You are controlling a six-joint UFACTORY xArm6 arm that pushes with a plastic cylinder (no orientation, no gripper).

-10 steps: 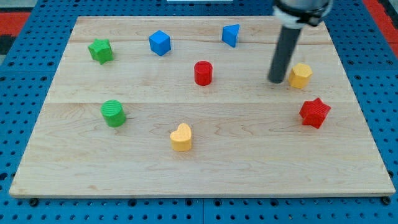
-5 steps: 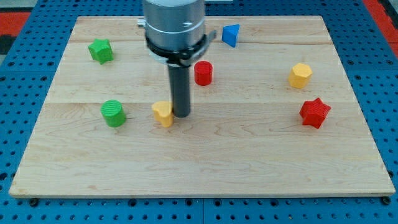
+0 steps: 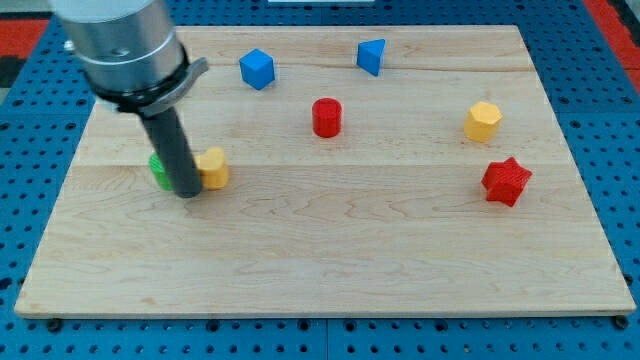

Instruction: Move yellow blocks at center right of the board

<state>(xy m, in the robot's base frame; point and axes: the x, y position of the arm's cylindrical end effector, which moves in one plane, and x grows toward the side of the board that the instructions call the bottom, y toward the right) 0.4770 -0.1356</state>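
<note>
**Operator:** Where are the yellow blocks?

**Arm:** You see two. One yellow block is at the middle left of the frame; its shape I cannot tell. The yellow hexagon is at the right side, a little above the middle.

**Operator:** And your tip?

**Arm:** You find my tip just at the left of the first yellow block, touching it or nearly so. On the other side of the rod there is a green block, mostly hidden, so you see only its left edge. The rod stands between these two.

**Operator:** Is the hand open or closed?

**Arm:** The arm ends in a plain dark rod. It pinches nothing, it only stands on the board.

**Operator:** What else is around?

**Arm:** Below the hexagon you see a red star, near it but apart. A red cylinder is at upper centre. Along the top, you see a blue cube and, to its right, a blue triangle.
</note>
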